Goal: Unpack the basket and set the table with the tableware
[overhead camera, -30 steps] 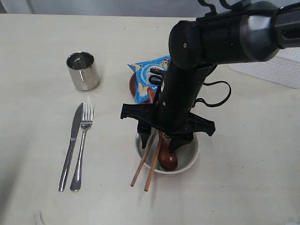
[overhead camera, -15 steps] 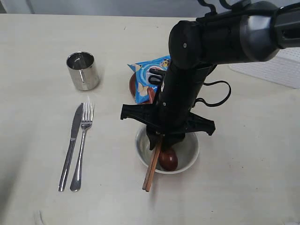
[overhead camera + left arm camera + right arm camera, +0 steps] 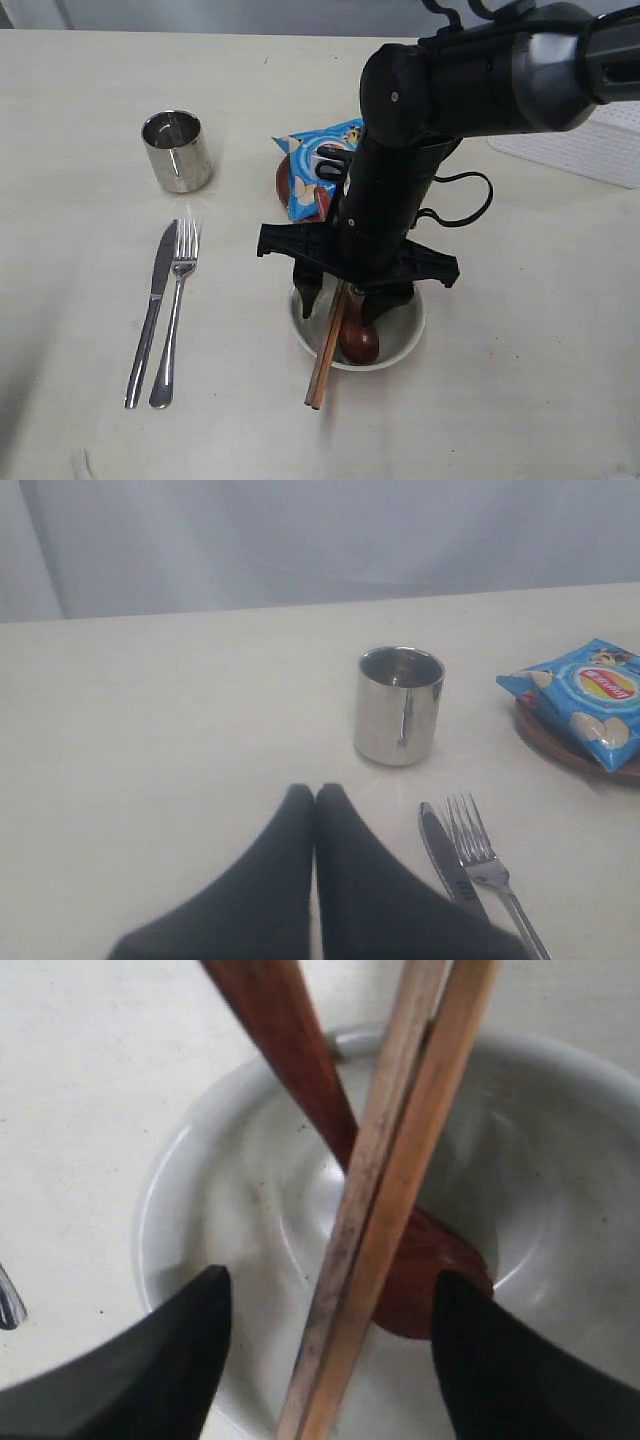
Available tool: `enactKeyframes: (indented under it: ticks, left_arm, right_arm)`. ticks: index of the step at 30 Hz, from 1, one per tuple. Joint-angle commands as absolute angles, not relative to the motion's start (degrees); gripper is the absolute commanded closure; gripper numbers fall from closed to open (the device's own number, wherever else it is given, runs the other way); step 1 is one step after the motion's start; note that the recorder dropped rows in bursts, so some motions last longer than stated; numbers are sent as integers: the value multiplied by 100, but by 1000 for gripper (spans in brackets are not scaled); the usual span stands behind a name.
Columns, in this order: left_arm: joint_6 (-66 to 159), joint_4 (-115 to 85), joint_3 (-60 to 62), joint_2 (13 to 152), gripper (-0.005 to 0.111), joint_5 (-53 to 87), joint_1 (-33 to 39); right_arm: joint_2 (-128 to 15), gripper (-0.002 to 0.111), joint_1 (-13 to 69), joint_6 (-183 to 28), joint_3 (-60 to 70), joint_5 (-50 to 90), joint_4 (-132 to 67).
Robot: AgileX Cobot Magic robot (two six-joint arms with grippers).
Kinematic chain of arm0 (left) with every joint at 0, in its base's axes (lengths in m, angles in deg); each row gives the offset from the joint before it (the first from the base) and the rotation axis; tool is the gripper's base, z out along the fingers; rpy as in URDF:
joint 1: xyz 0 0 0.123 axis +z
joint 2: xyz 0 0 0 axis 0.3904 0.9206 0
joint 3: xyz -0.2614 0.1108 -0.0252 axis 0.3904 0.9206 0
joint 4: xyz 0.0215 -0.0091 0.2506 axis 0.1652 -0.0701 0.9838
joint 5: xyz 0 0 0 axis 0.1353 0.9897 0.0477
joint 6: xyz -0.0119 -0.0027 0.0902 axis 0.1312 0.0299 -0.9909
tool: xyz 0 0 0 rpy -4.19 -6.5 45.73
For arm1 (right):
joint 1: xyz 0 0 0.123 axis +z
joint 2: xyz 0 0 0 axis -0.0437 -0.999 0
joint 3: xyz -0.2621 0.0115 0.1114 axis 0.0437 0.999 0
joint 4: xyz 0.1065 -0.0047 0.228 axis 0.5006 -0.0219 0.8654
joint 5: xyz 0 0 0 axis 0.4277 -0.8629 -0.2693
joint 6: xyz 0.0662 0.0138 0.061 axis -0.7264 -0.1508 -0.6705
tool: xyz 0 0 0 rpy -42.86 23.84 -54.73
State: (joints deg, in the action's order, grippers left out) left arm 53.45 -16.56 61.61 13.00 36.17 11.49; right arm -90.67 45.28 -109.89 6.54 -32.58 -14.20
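Left gripper (image 3: 315,798): jaws pressed together, empty, well short of cup (image 3: 177,150). Knife (image 3: 150,305) and fork (image 3: 176,310) laid side by side on table (image 3: 80,90). Chip bag (image 3: 312,168) on plate (image 3: 283,180): red-yellow badge, lettering unreadable. Right gripper (image 3: 330,1295) over bowl (image 3: 408,335), jaws spread astride chopsticks (image 3: 327,348), which cross spoon (image 3: 358,340). Likely step: chopsticks. Next: pinch both together, lift clear of spoon. Basket (image 3: 590,148) far right.

plate (image 3: 283,180) mostly under chip bag (image 3: 312,168), basket (image 3: 590,148) cropped

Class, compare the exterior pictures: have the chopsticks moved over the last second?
Yes. They were splayed apart then. Now the chopsticks lie side by side over the bowl rim: the left stick's lower tip has swung right, away from the fork.
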Motion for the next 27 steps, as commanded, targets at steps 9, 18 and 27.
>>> enactKeyframes:
  ticks: [9,18,27]
  left_arm:
    - [5345,-1720,6181,1286,107,3572,1161]
    - [5345,-1720,6181,1286,107,3572,1161]
    - [5345,-1720,6181,1286,107,3572,1161]
  right_arm:
    - [-8541,47,4536,-10821,658,-3517,-1601]
    - [-7625,48,4525,-10731,365,-4086,-1927]
    - [-6303,99,4525,-9999,-443,-4304,-1927]
